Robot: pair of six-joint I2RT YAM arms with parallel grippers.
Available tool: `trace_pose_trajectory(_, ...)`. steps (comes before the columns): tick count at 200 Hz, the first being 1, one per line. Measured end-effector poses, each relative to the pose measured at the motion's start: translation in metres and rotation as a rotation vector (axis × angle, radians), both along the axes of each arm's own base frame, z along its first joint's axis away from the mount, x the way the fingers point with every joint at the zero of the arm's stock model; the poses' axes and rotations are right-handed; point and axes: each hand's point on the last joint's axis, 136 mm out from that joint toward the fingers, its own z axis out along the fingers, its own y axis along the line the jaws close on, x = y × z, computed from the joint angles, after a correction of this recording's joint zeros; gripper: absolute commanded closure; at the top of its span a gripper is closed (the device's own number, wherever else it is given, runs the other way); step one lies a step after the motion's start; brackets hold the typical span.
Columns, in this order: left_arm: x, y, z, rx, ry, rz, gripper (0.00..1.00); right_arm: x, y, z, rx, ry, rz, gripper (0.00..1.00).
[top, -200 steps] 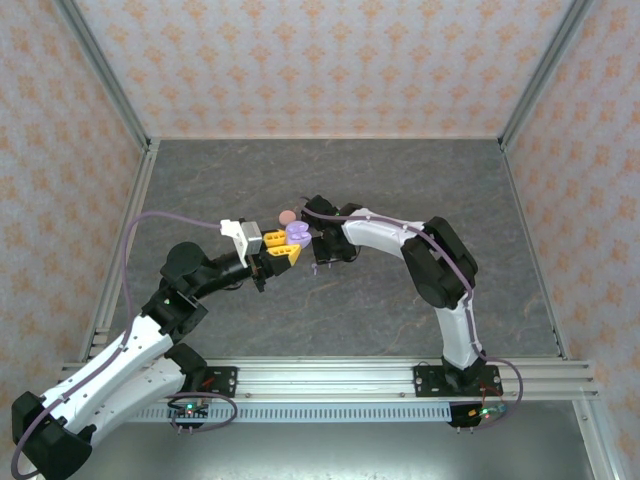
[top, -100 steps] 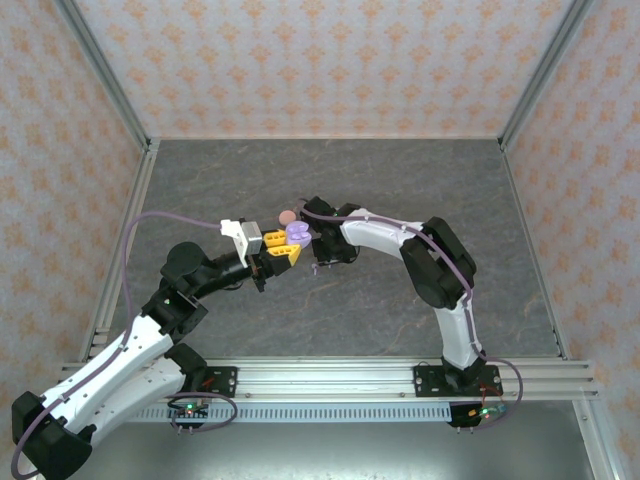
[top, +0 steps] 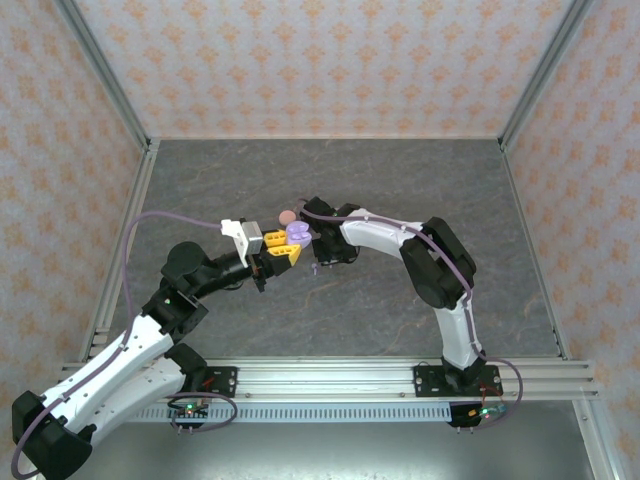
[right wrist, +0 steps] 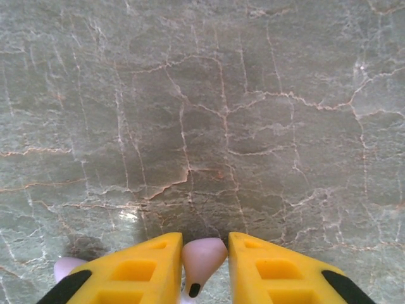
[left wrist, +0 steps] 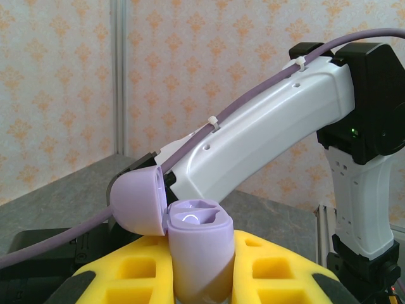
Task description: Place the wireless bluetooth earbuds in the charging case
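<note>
Lilac earbud (right wrist: 204,255), half cropped, inside right gripper (right wrist: 204,242).

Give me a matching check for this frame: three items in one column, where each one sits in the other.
Things:
1. charging case
2. earbud
3. pink disc

Places:
A. lying on the table
B. pinched between the right fingers
C. lid open, clamped between the left fingers

Pairs: 1-C, 2-B, 3-A
</note>
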Motion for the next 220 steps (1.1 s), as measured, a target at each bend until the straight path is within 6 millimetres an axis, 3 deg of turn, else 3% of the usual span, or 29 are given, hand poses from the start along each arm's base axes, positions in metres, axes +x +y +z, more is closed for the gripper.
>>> trace_pose_trajectory(30, 0.0, 0.0, 0.0, 0.0, 0.0, 0.0, 1.0, -0.002, 0.001, 0.007, 0.016, -0.017, 0.005, 0.79)
trace_pose_trajectory(53, 0.001, 0.0, 0.0, 0.001, 0.001, 0.002, 1.0, -0.003, 0.0, 0.031, 0.049, -0.061, 0.007, 0.79)
trace_pose_trajectory(102, 0.006, 0.0, -0.006, 0.007, 0.015, 0.019, 1.0, 0.0, -0.005, 0.135, 0.211, -0.275, -0.009, 0.8)
trace_pose_trajectory(152, 0.016, -0.002, -0.014, 0.009, 0.033, 0.045, 1.0, -0.021, -0.026, 0.241, 0.425, -0.489, -0.024, 0.79)
trace_pose_trajectory(182, 0.024, -0.006, -0.019, 0.002, 0.056, 0.051, 1.0, -0.036, -0.028, 0.281, 0.569, -0.553, -0.015, 0.8)
trace_pose_trajectory(220, 0.032, -0.01, -0.023, -0.006, 0.078, 0.053, 1.0, -0.055, -0.009, 0.301, 0.67, -0.581, 0.048, 0.8)
